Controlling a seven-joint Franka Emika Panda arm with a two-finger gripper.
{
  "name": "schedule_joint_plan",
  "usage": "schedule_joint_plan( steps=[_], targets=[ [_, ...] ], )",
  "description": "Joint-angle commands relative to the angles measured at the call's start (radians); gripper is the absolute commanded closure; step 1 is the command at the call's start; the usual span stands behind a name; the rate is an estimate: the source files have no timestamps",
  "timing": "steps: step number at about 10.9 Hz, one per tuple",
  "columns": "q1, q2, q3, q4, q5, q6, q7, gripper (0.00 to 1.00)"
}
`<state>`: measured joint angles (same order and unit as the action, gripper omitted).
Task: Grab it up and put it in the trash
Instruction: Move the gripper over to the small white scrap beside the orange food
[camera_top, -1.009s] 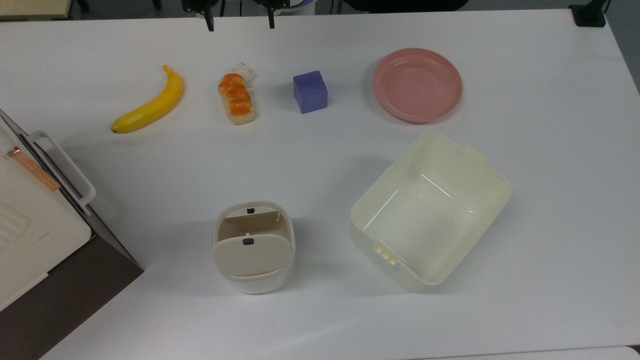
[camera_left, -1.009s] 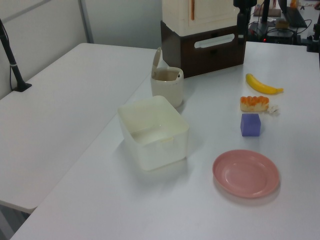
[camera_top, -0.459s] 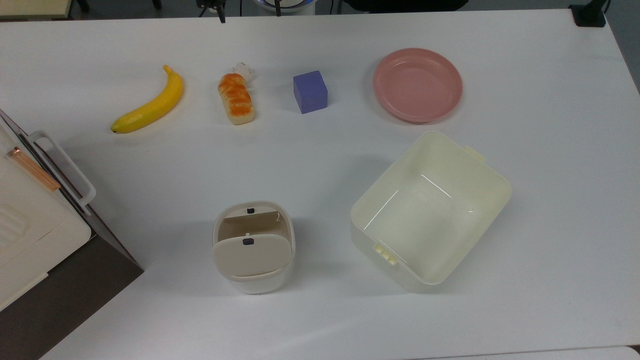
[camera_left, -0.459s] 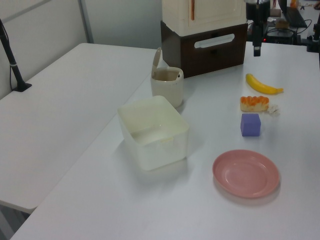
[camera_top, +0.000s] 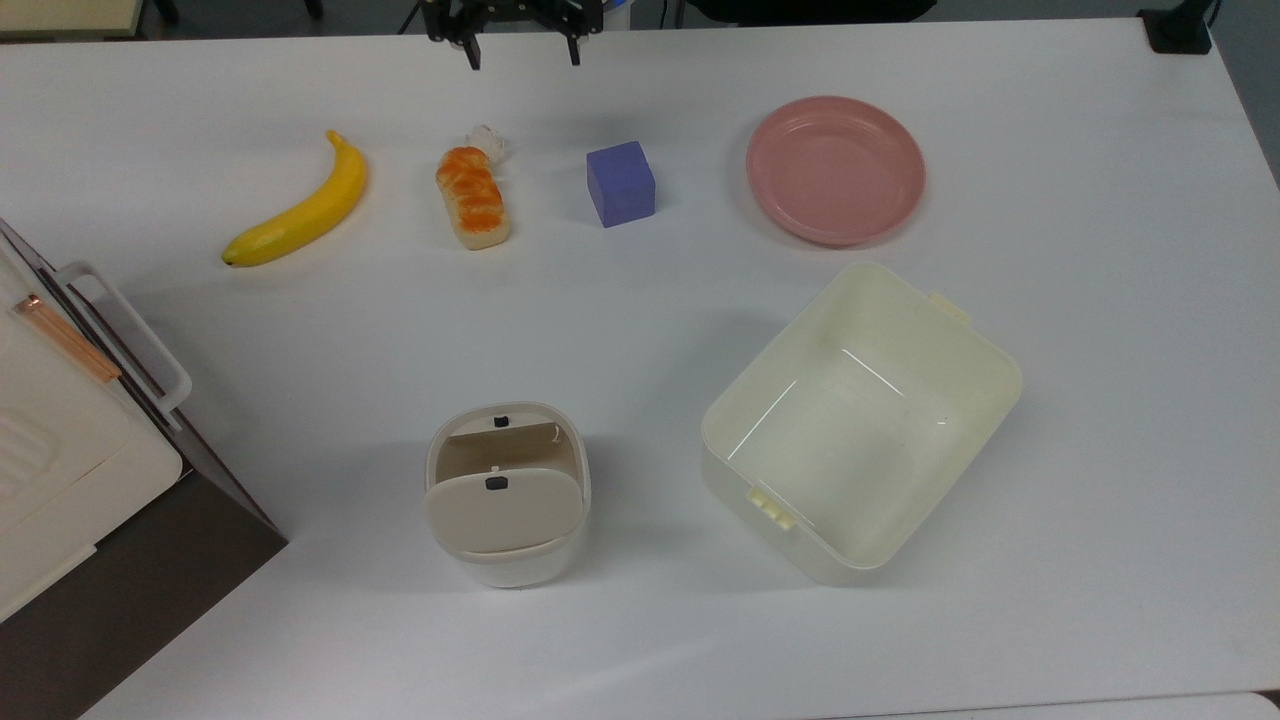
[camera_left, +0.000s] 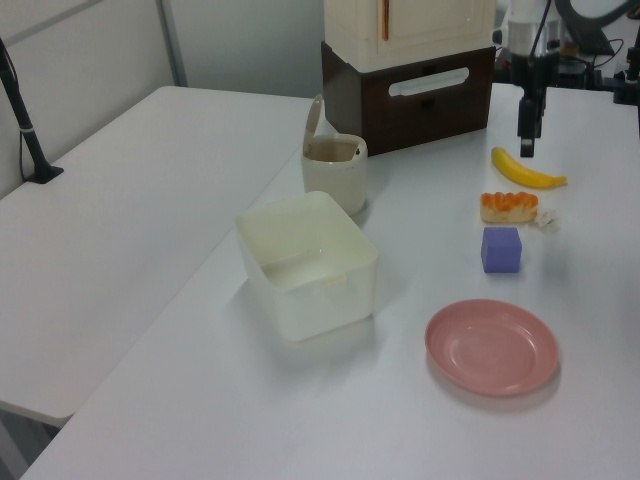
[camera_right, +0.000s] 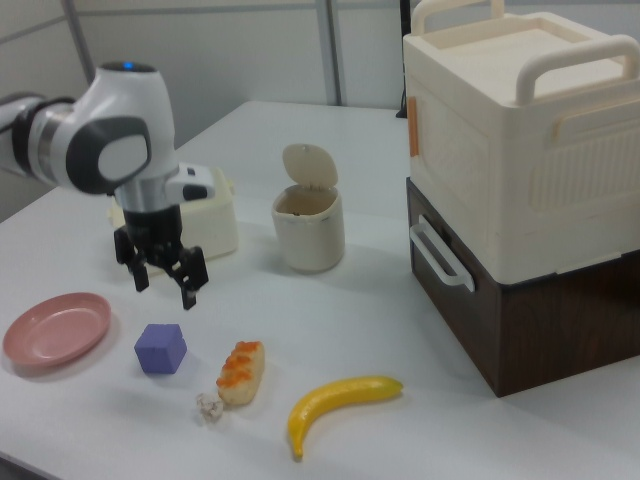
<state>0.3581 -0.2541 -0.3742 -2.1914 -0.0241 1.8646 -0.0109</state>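
I see the gripper (camera_right: 165, 279) hanging above the table (camera_top: 640, 620) with its fingers spread wide, holding nothing. The paper wad (camera_right: 209, 406) lies on the table touching the end of the bread loaf (camera_right: 241, 373), between the banana (camera_top: 297, 206) and the purple cube (camera_top: 621, 183) in the top view. The trash bin (camera_top: 507, 495) stands well apart, flap tilted open, near the pale tub (camera_top: 862, 420).

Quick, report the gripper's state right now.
Gripper: open, fingers spread apart, holding nothing, hanging above the table.
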Motion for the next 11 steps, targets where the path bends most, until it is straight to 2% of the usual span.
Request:
schedule_joint_plan(
  steps=[1, 7, 9, 11],
  targets=[
    [0.019, -0.080, -0.011, -0.172, -0.048, 0.137, 0.038, 0.00],
    [0.012, -0.085, -0.020, -0.237, -0.109, 0.182, 0.029, 0.02],
    [0.021, -0.059, -0.061, -0.254, -0.157, 0.232, 0.028, 0.02],
    [0.024, -0.018, -0.077, -0.260, -0.184, 0.280, 0.025, 0.03]
  ],
)
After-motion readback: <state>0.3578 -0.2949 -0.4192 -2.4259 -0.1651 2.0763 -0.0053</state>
